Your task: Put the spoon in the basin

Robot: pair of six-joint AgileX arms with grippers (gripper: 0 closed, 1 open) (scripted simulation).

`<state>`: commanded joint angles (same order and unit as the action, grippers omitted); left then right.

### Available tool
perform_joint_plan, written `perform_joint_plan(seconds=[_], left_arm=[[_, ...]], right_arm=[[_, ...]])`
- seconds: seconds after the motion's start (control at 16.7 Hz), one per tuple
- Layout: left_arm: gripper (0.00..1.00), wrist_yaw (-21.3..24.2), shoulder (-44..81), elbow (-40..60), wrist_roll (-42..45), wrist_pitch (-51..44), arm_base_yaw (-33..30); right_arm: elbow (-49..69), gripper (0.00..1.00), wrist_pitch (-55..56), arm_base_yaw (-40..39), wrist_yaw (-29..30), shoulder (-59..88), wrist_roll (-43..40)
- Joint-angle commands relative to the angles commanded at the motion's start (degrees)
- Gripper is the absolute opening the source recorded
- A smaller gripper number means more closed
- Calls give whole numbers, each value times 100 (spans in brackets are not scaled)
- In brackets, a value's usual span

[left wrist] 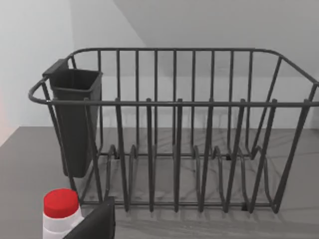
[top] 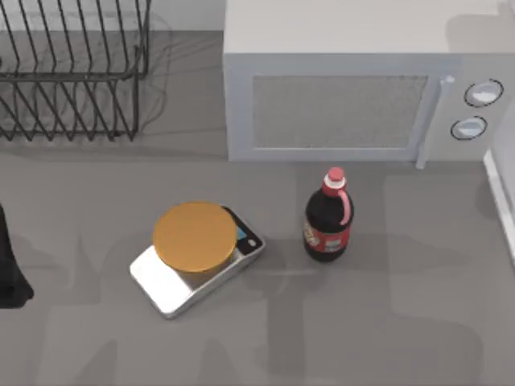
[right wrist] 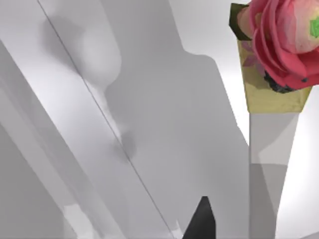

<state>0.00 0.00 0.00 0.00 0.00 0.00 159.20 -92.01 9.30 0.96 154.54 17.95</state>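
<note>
a: what's on the bench [top: 386,322]?
b: a wire dish rack [top: 72,72] at the far left, a white microwave [top: 354,88] at the far side from the middle to the right. nearer, left of the middle, a silver kitchen scale [top: 173,285] with a round orange disc [top: 195,236] lying on it. just right of the scale, apart from it, stands a dark bottle [top: 326,221] with a red cap, upright.
a: and the arms?
b: the left arm [top: 12,265] is a dark shape at the bench's left edge. its wrist view looks at the rack, which has a dark cup [left wrist: 75,119] hung at one end. a dark piece of the left pincer [left wrist: 97,221] shows beside a white bottle with a red cap [left wrist: 60,211].
a: released or clenched?
b: i cannot tell.
a: the right pincer?
b: a dark tip of the right pincer [right wrist: 200,221] shows against pale surfaces, with a pink flower [right wrist: 284,40] in a yellow pot [right wrist: 274,89] farther off. again i cannot tell if it is released or clenched.
a: where is the spoon?
b: i cannot tell where the spoon lies.
</note>
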Motion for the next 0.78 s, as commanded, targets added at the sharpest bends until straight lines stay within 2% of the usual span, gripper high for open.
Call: perform_joint_plan(seconds=[0.3, 0.66, 0.78], left_arm=[[100, 0, 0, 0, 0, 0, 0], [100, 0, 0, 0, 0, 0, 0], [100, 0, 0, 0, 0, 0, 0]], right_arm=[[-1497, 0, 928, -32, -8, -386, -1], [-1781, 0, 1178, -39, -8, -490, 1], [-1781, 15, 1178, -39, -8, -490, 1]])
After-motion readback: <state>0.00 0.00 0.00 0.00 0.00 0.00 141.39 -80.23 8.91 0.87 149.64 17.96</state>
